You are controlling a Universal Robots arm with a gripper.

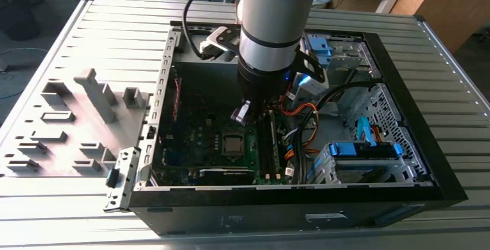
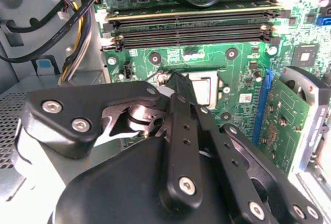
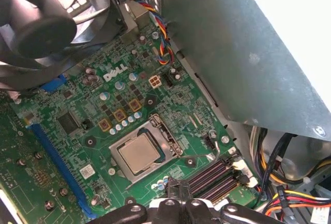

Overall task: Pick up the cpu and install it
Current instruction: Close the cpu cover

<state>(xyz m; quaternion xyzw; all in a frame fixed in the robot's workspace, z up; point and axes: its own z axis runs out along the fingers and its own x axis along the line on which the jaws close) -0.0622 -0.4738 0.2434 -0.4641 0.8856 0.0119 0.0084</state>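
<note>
The cpu (image 3: 138,154), a small square chip with a pale silver top, lies flat inside the metal-framed socket on the green motherboard (image 3: 77,105). In the exterior view it shows as a pale square (image 1: 232,143) in the middle of the open computer case (image 1: 291,204). My gripper (image 1: 240,114) hangs inside the case just above the board, beside the socket and apart from the chip. In both wrist views its tips (image 3: 176,187) meet, shut with nothing between them. In the second wrist view the gripper (image 2: 177,81) hides part of the cpu (image 2: 202,90).
Long memory sticks (image 2: 191,27) run beside the socket. A black fan (image 3: 41,22) and a grey power-supply box (image 3: 248,53) flank the board. Coloured cables (image 1: 306,118) and blue drive brackets (image 1: 364,149) fill the case's right side. A grey parts fixture (image 1: 69,129) lies outside, left.
</note>
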